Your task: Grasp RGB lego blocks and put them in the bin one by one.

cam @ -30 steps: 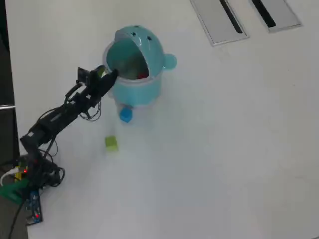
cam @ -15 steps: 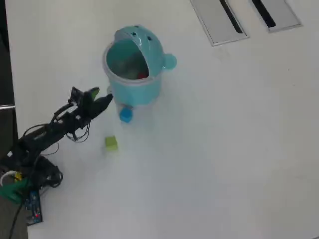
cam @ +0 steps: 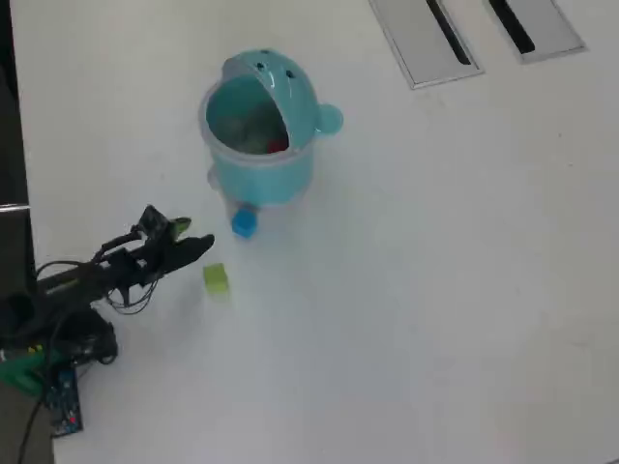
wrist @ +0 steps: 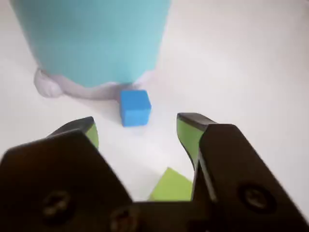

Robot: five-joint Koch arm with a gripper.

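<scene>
In the overhead view the teal bin (cam: pixel 290 92) stands upright with a red block (cam: pixel 277 147) inside it. On the table just in front of its base lies a blue block (cam: pixel 244 224), and lower down a yellow-green block (cam: pixel 216 279). My gripper (cam: pixel 191 237) hovers open to the left of both, holding nothing. The wrist view shows the bin wall (wrist: pixel 91 38), the blue block (wrist: pixel 134 107) ahead between the fingers of my gripper (wrist: pixel 140 129), and the yellow-green block (wrist: pixel 171 186) close beneath, toward the right finger.
Two grey panels with dark slots (cam: pixel 426 39) (cam: pixel 537 24) lie at the overhead view's top right. The arm's base and wiring (cam: pixel 58 377) sit at the lower left by the table's dark left edge. White table spreads to the right.
The gripper has pulled back from the bin's rim and swung down and left, ending low over the table near the yellow-green block. The blocks and bin have not moved.
</scene>
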